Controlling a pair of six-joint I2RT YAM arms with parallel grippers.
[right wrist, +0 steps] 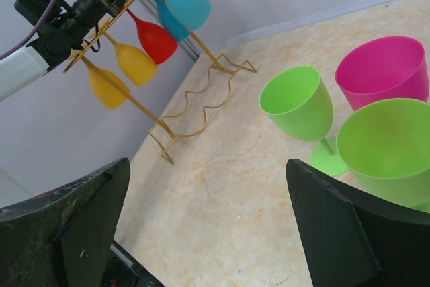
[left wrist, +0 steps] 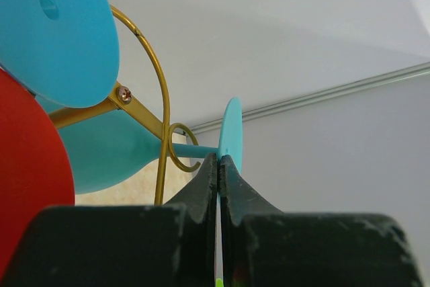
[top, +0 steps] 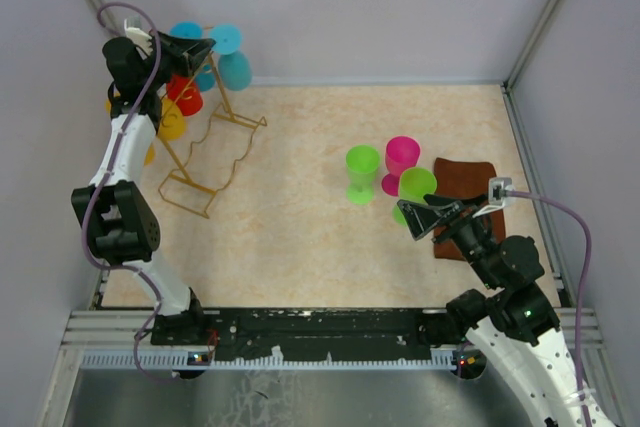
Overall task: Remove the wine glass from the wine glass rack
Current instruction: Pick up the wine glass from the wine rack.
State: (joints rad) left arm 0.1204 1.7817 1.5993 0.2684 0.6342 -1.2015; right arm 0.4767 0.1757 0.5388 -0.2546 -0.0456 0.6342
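The golden wire wine glass rack (top: 213,139) stands at the far left and holds blue, red and yellow glasses hanging bowl-down. My left gripper (top: 197,48) is at the rack's top, shut on the thin foot disc of a blue wine glass (left wrist: 230,132). The glass's stem passes through a rack hook (left wrist: 176,157), and its bowl (left wrist: 107,156) hangs beyond it. The right wrist view shows the rack (right wrist: 201,92) and that blue glass (right wrist: 185,2) from afar. My right gripper (top: 425,219) is open and empty above the table at the right.
Two green glasses (top: 362,173) (top: 416,187) and a pink glass (top: 402,158) stand upright right of centre, beside a brown cloth (top: 468,179). A red glass (top: 185,95) and yellow glasses (top: 170,119) hang on the rack. Walls enclose the table.
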